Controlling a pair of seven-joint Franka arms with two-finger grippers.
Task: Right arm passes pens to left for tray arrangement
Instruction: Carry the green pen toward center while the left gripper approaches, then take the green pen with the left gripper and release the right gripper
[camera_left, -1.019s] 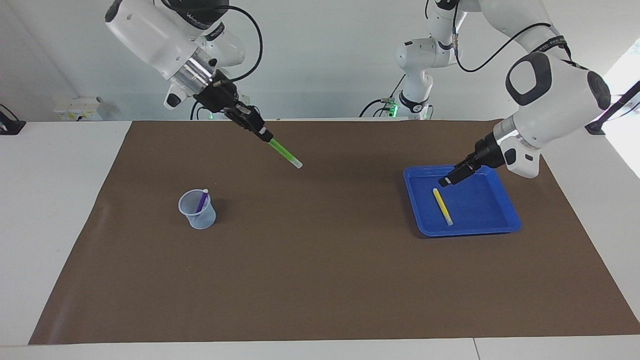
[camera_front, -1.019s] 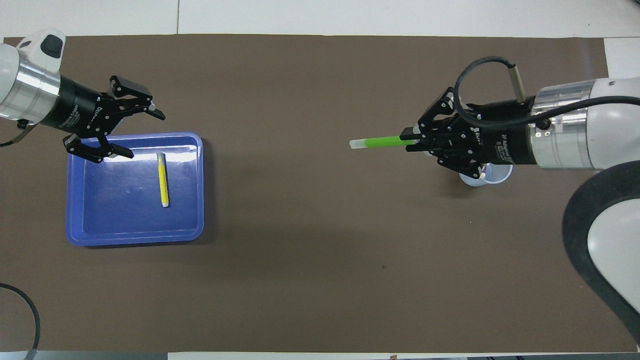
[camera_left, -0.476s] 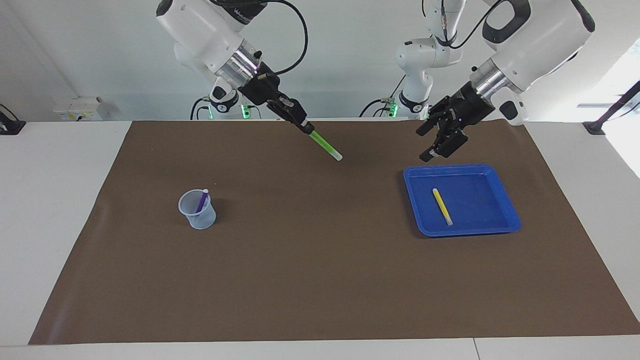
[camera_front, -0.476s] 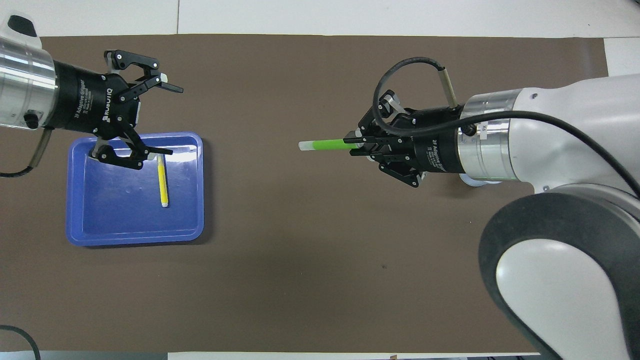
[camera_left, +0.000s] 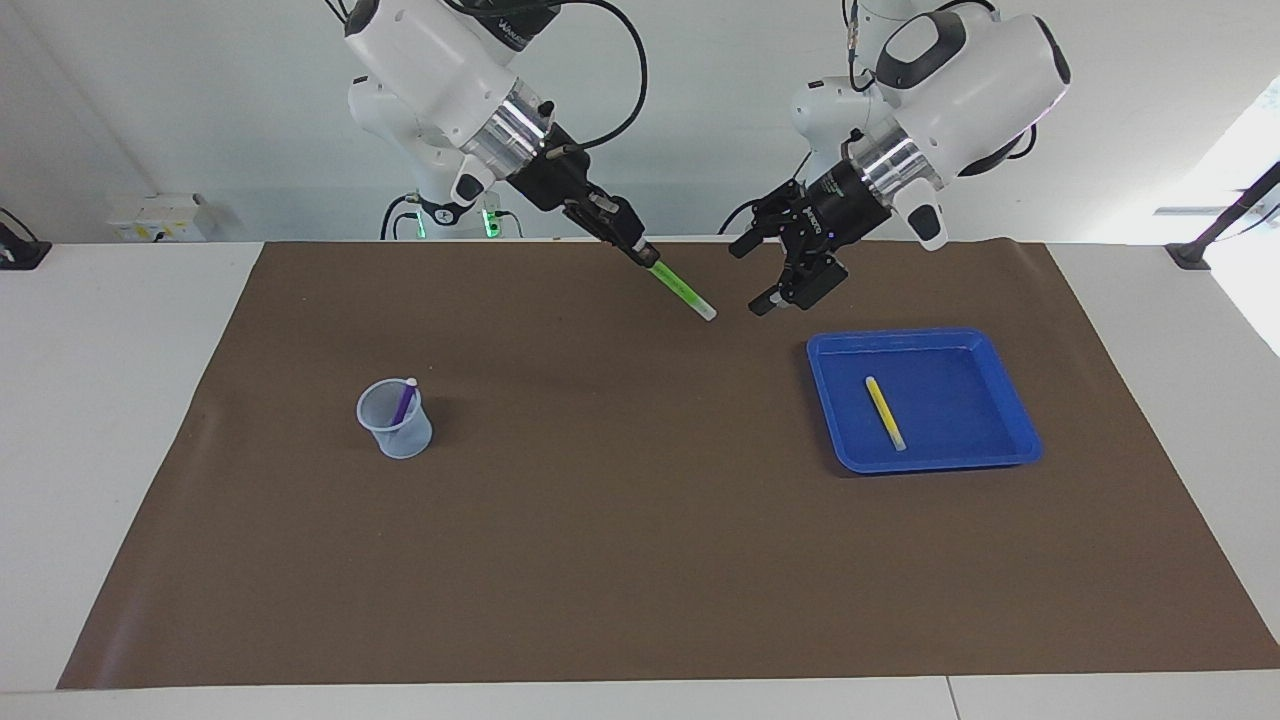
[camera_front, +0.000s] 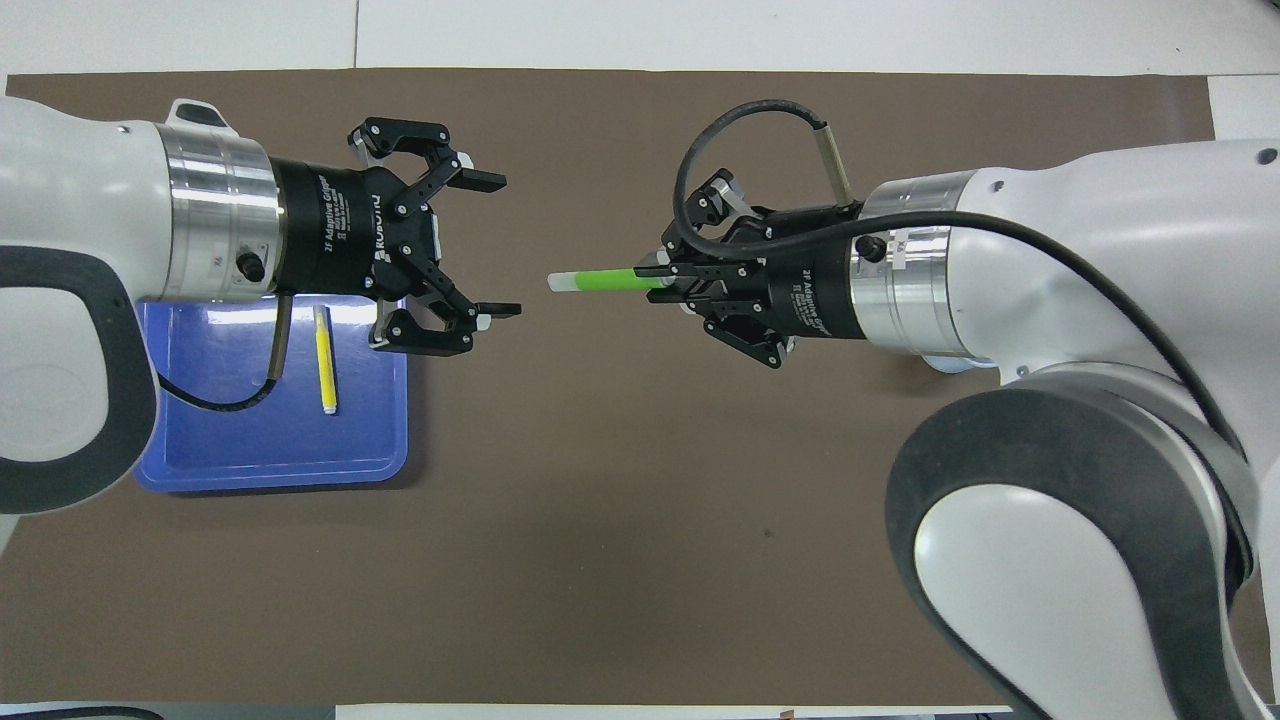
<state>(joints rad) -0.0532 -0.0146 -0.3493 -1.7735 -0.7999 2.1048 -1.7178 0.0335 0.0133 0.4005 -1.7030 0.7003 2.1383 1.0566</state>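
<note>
brown mat unchanged; blue tray at left arm's end, yellow pen in it, both as before; cup keeps purple pen; left gripper has swung off the tray toward mid-mat, fingers apart, "2f adaptive gripper" legible; right gripper advanced, clamped on green pen, tips nearly facing

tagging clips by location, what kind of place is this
Most likely a robotics lab test bench: two white arms work over a white table covered by a brown mat, with only staged props, a blue tray and a small cup.
</note>
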